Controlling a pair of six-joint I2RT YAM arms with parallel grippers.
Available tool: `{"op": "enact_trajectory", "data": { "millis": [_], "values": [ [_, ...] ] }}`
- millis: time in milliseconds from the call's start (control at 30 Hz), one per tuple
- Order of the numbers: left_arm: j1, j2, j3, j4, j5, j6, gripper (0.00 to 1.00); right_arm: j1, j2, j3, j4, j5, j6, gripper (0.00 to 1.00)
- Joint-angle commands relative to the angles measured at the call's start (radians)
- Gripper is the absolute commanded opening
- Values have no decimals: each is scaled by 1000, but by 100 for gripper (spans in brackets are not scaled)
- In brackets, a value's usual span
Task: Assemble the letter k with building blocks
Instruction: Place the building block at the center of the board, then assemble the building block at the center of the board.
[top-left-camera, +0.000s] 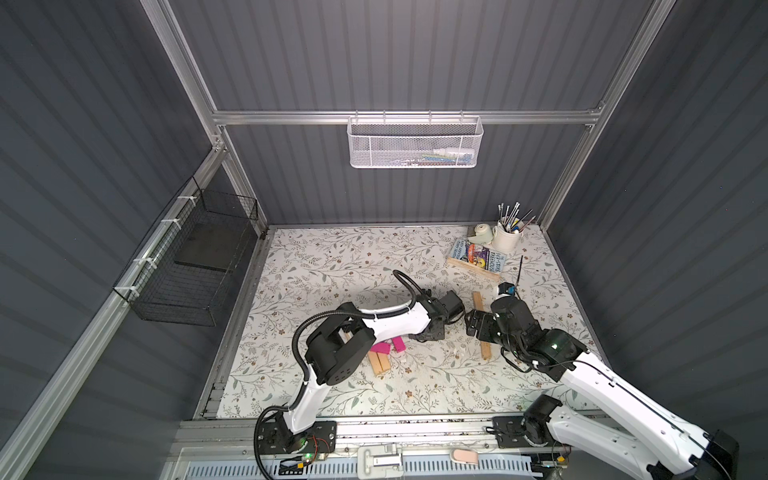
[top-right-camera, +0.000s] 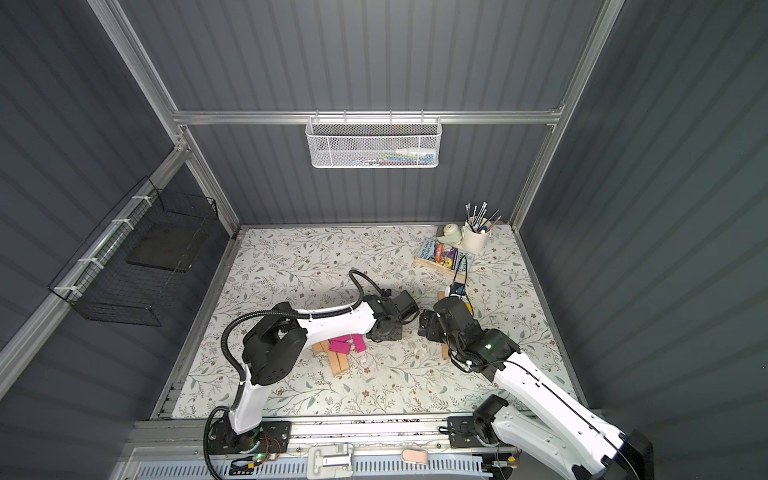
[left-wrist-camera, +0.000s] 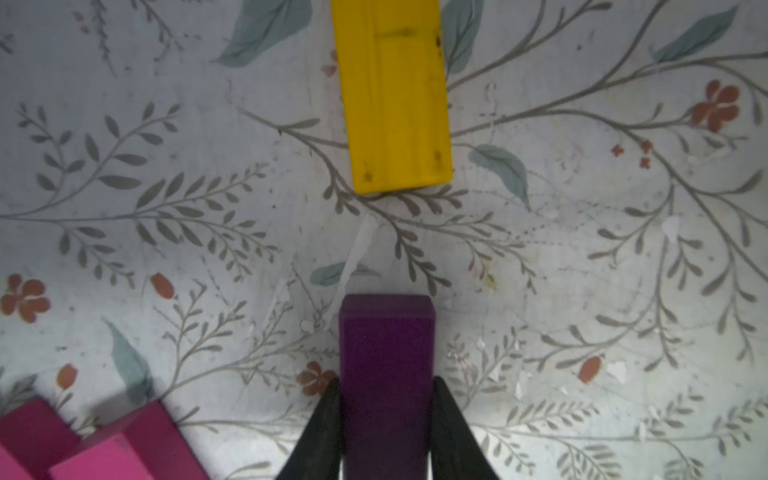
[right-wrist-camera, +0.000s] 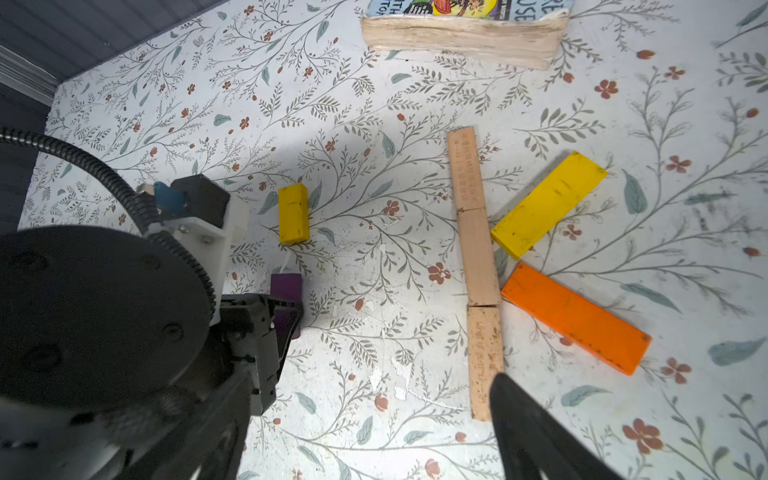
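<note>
My left gripper (left-wrist-camera: 386, 382) is shut on a purple block (left-wrist-camera: 386, 340) just above the floral table, its free end facing a yellow block (left-wrist-camera: 395, 95) lying ahead. In the right wrist view, three tan blocks (right-wrist-camera: 476, 257) lie end to end in a line. A yellow block (right-wrist-camera: 548, 203) and an orange block (right-wrist-camera: 575, 318) slant off that line's middle. My right gripper (right-wrist-camera: 374, 436) is open with nothing in it, one finger (right-wrist-camera: 532, 432) over the line's near end. In both top views the two grippers (top-left-camera: 428, 332) (top-left-camera: 476, 324) sit close together mid-table.
Magenta blocks (top-left-camera: 390, 345) and tan blocks (top-left-camera: 380, 362) lie under the left arm. A book, a mug of brushes (top-left-camera: 508, 237) and a tape roll (top-left-camera: 484, 230) stand at the back right. A black wire basket (top-left-camera: 187, 266) hangs on the left wall.
</note>
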Motion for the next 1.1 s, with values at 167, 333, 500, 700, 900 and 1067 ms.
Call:
{"op": "enact_trajectory", "data": {
  "millis": [167, 333, 500, 700, 900, 1067],
  "values": [
    [1, 20, 28, -22, -18, -25, 44, -2, -17, -8, -31, -2, 9, 89],
    [2, -24, 20, -14, -27, -4, 47, -1, -22, 1, -37, -8, 13, 89],
    [57, -185, -95, 94, 5, 75, 50, -1, -13, 31, -65, -33, 19, 89],
    [178, -522, -321, 224, 82, 279, 58, 25, 113, 87, -69, -96, 32, 84],
    [257, -804, -483, 248, 278, 572, 65, 125, 370, 189, -53, -92, 56, 74],
    [267, -929, -534, 138, 358, 781, 68, 179, 569, 266, -7, -103, 73, 68]
  ]
}}
